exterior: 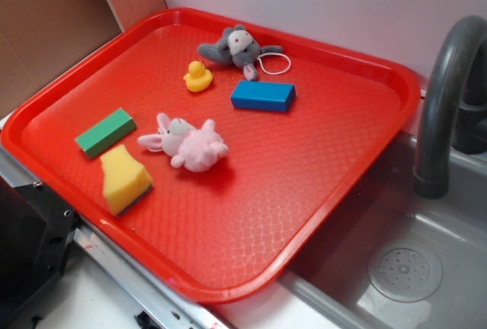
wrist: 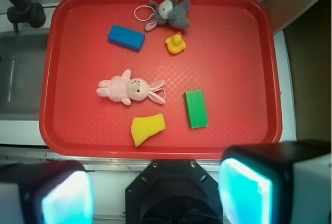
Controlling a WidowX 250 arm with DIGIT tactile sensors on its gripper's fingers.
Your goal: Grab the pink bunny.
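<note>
Six small things are lying on the red tray point(exterior: 319, 215), which is resting partly over a grey sink point(exterior: 426, 268) beside a dark curved faucet point(exterior: 445, 93). The pink bunny point(exterior: 190, 142) is lying near the middle of the tray, on its back, and nothing is touching it. In the wrist view the pink bunny point(wrist: 132, 89) is showing its face to the camera, with its long ears pointing toward the green block point(wrist: 196, 109) and its legs pointing toward the sink side.

Just beside the bunny, on the near edge side of the tray, a yellow sponge point(exterior: 124, 179) is lying, close to the bunny but apart from it. The green block point(exterior: 105, 132) is sitting near the sponge, also apart from the bunny. Farther back, the blue block point(exterior: 263, 95) and a small yellow duck point(exterior: 198, 77) are standing well apart from the bunny, and behind them a grey plush animal point(exterior: 237, 49) with a white cord is lying near the far rim of the tray.

The gripper point(wrist: 155, 193) is hanging high above the near edge of the tray, well apart from all the toys. Its two fingers, with light blue pads point(wrist: 244, 190), are appearing at the bottom corners of the wrist view, spread wide, and nothing is sitting between them.
</note>
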